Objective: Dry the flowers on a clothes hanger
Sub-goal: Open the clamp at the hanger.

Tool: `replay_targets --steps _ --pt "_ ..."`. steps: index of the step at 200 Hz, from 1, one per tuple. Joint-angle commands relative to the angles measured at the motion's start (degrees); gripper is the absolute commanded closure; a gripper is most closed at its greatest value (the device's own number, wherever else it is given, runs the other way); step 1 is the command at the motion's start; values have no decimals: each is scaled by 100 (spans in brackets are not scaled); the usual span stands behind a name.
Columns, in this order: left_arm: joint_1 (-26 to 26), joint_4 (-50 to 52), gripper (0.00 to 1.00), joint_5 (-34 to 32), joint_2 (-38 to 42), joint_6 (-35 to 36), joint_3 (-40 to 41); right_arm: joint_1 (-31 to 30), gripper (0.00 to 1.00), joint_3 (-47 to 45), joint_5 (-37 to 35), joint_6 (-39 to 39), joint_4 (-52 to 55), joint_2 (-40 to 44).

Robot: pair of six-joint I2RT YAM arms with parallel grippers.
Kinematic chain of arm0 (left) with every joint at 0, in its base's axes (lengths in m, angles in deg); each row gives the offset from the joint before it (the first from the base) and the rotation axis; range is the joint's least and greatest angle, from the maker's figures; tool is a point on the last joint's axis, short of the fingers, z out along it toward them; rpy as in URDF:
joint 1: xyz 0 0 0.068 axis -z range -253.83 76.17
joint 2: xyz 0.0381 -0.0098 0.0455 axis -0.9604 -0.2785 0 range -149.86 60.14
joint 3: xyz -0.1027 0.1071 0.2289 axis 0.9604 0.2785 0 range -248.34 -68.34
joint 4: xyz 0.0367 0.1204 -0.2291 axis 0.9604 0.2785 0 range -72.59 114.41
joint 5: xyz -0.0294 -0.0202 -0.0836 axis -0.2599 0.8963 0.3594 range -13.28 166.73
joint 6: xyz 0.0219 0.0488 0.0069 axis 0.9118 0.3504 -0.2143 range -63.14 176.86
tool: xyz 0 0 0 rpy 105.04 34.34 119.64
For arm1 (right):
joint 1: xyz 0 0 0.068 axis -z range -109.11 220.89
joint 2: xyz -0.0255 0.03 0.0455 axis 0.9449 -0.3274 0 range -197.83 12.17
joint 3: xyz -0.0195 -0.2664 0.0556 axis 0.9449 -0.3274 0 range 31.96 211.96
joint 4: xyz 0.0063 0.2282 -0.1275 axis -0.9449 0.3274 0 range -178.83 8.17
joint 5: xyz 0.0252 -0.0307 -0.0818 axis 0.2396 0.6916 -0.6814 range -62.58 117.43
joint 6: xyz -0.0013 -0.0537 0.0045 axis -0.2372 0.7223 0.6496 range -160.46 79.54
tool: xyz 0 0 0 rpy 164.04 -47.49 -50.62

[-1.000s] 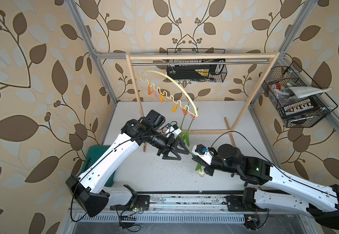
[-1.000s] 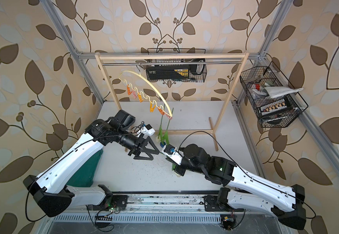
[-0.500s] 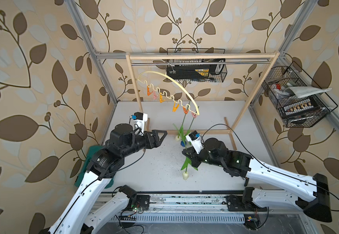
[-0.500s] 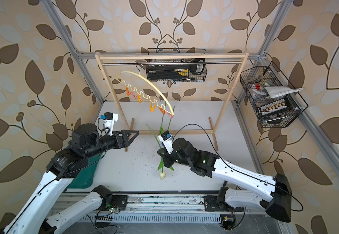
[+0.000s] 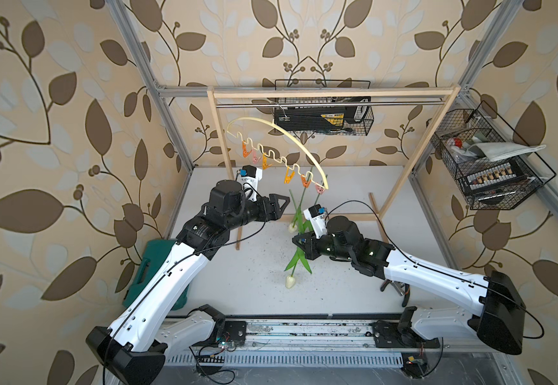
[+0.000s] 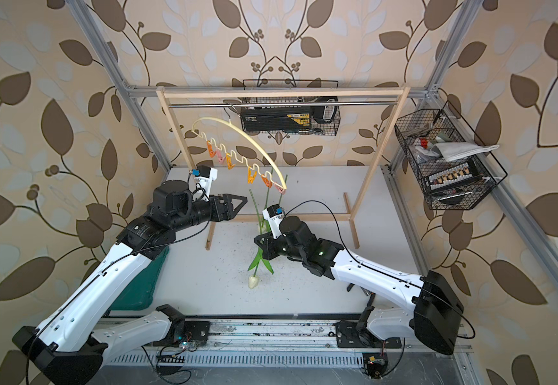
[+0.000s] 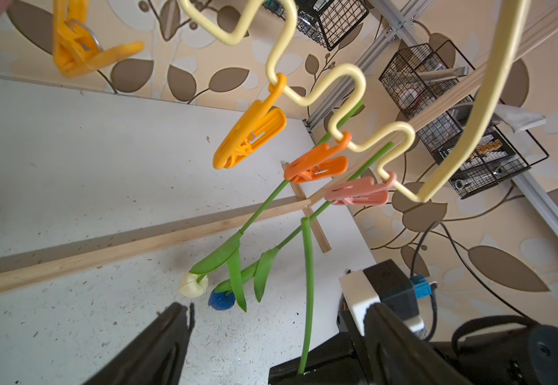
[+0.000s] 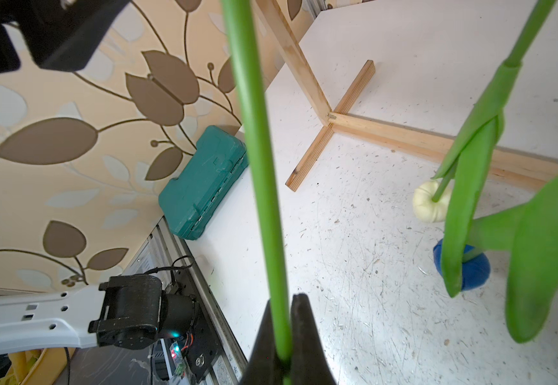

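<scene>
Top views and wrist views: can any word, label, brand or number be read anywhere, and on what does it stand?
No text can be read.
The yellow label on the black box in the wire basket at the back: print too small to read.
The white marking on the left arm: too small to read.
Wrist views: no writing.

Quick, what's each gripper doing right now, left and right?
Left gripper: open, holding nothing.
Right gripper: closed on a tulip stem.
</scene>
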Motion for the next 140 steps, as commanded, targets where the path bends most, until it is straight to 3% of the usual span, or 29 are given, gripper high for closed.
replay_targets --steps 1,20,60,101,140 --pt "-13 -425 10 381 7 154 -45 24 100 240 5 -172 -51 -204" --pt "-8 -349 11 503 -179 155 -120 23 100 329 70 -226 -46 -314" --pt "-9 -603 6 -146 -248 254 -184 53 100 656 -451 -428 578 -498" --pt "-9 -611 9 -553 -929 722 -772 123 100 687 -547 -664 630 -704" --pt "-2 -1085 13 -980 -1161 1062 -810 126 100 693 -582 -683 691 -670"
